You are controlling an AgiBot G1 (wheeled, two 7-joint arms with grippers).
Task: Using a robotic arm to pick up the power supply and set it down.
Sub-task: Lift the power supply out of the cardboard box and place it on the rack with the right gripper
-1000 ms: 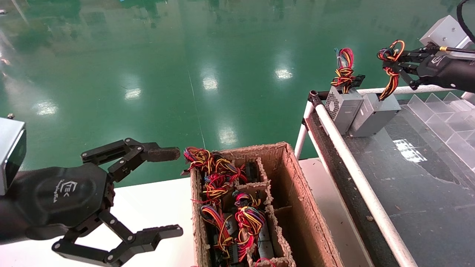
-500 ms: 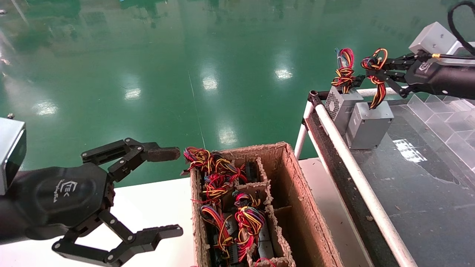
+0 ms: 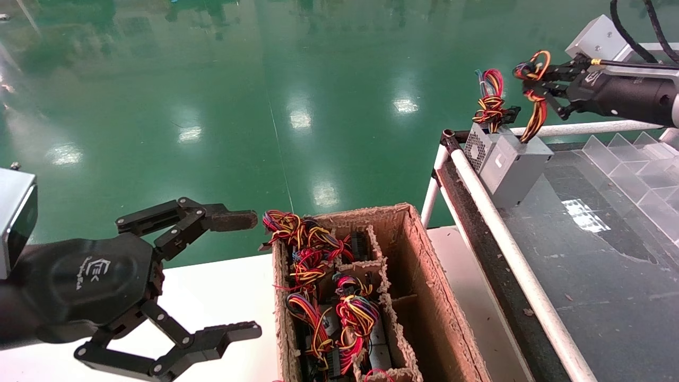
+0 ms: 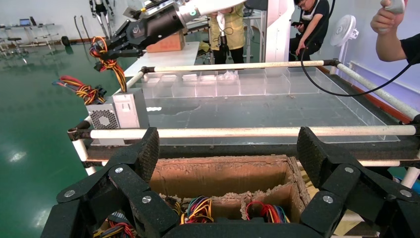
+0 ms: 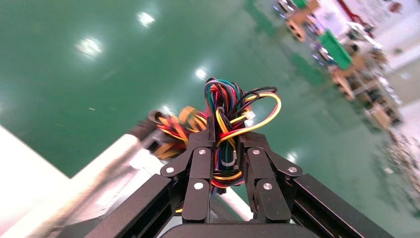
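Note:
The power supply (image 3: 519,164), a plain grey box, stands tilted at the far left corner of the dark table, close against a vented grey box (image 3: 479,146). Its red-yellow-black wire bundle (image 3: 532,101) runs up into my right gripper (image 3: 534,75), which is shut on the wires above the box. In the right wrist view the fingers (image 5: 202,158) clamp the bundle (image 5: 233,106). The left wrist view shows the power supply (image 4: 130,110) with its pale label under the right gripper (image 4: 106,49). My left gripper (image 3: 252,275) hangs open beside the cardboard box, holding nothing.
A cardboard box (image 3: 424,276) with dividers holds dark units with coloured wires (image 3: 329,297). A white rail (image 3: 509,244) edges the dark table (image 3: 610,276). Clear plastic dividers (image 3: 636,159) stand at the far right. The vented box carries a tall red-blue wire loop (image 3: 490,101).
My right gripper has moved toward the far left with the wires. The power supply still stands by the vented box. The left arm has not moved.

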